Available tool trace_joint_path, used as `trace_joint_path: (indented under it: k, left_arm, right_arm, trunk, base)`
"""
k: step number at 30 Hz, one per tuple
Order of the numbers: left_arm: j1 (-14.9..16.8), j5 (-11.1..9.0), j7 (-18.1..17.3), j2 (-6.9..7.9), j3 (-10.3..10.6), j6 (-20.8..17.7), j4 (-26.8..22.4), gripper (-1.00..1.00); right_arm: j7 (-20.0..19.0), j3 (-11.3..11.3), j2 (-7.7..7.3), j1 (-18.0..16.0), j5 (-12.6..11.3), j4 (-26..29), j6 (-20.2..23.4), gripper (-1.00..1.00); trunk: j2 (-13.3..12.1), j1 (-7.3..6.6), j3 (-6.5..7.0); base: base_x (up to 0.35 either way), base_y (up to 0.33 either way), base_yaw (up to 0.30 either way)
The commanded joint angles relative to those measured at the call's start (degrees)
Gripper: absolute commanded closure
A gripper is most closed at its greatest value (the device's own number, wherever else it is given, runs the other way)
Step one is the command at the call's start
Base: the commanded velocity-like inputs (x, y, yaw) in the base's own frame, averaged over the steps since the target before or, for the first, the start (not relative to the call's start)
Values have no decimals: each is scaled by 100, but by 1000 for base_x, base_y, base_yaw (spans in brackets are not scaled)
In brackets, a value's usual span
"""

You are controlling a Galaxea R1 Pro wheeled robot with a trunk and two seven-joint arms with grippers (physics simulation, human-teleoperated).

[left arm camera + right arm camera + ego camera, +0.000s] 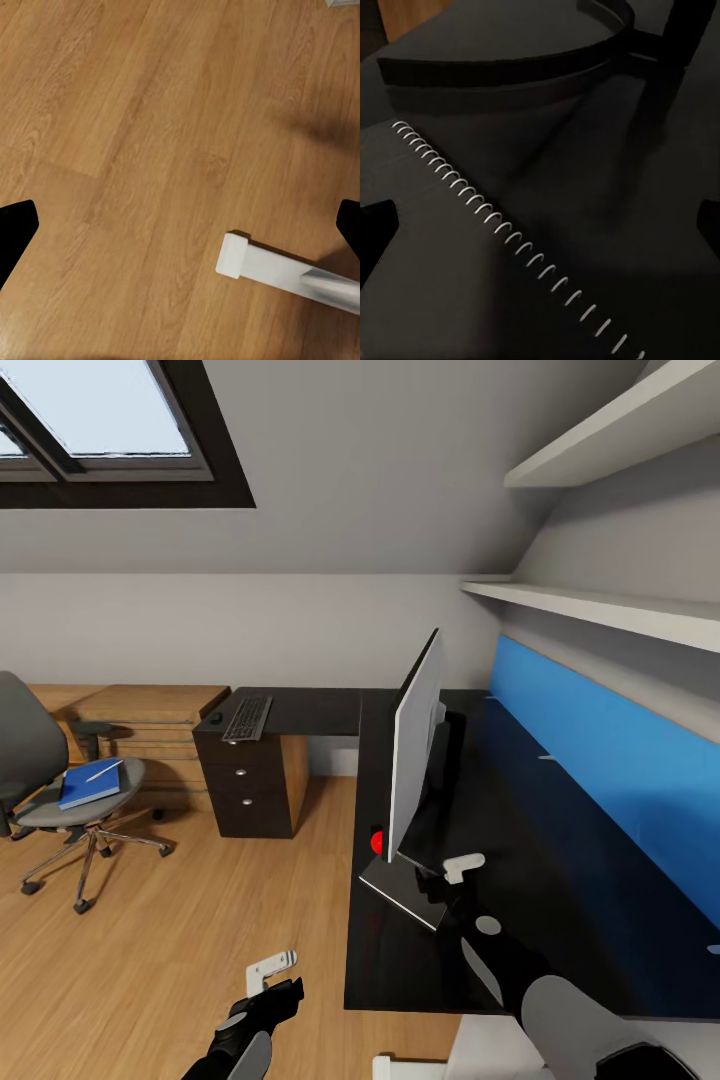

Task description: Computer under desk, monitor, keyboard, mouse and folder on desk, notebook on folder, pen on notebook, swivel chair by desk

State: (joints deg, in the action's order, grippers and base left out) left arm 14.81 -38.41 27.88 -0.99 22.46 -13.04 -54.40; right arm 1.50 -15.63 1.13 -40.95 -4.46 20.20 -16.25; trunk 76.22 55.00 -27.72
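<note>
From the head view, the L-shaped black table (310,712) runs along the back wall and down the right side beneath a blue wall panel (610,760). The monitor (415,755) stands upright on the right-hand wing, seen edge-on, its stand base (405,888) near the table's front edge. The keyboard (247,718) lies on the far wing above the drawer unit (245,785), with the small black mouse (215,717) just beside it on its left. The swivel chair (70,790) stands on the wooden floor (180,950) well apart from the table, to the left; the blue folder (88,784) rests on its seat with the white pen (103,770) lying on top. The left end effector (272,972) hangs low over the floor, and I cannot tell here how its fingers stand. The right end effector (462,868) hovers over the table just beside the monitor's stand base.

In the left wrist view, the dark fingertips (16,229) sit wide apart at both edges with nothing between them, above floor planks and a white leg (259,264).

In the right wrist view, the fingertips (375,225) are likewise spread apart, holding nothing, over a dark spiral-bound notebook (427,285) lying flat on the table, its wire coil (510,236) running diagonally; the monitor's curved black stand (607,37) lies beyond it.
</note>
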Motion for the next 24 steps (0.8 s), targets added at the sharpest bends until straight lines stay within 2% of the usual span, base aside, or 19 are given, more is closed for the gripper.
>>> trace_joint_path:
  k: [1,8,15,19,24]
  left_arm:
    - [4,-35,42,3,14,-14,-9,-100]
    - [4,-35,42,3,17,-14,-9,-100]
    - [4,-35,42,3,13,-14,-9,-100]
    - [4,-35,42,3,13,-14,-9,-100]
    - [4,-35,42,3,13,-14,-9,-100]
  right_arm:
    - [12,-42,1,-7,-47,-7,-23,-100]
    - [-40,-61,45,-9,-45,-7,-27,-100]
    - [-48,-283,61,-8,-45,-7,-21,-100]
    - [-46,-331,89,-9,-41,-7,-19,-100]
    - [-45,-355,103,-9,-38,-7,-18,-100]
  trunk:
    - [4,0,-6]
    - [4,0,-6]
    - [4,0,-6]
    - [4,0,-6]
    - [204,110,-96]
  base:
    - [0,0,0]
    - [0,0,0]
    - [0,0,0]
    - [0,0,0]
    - [0,0,0]
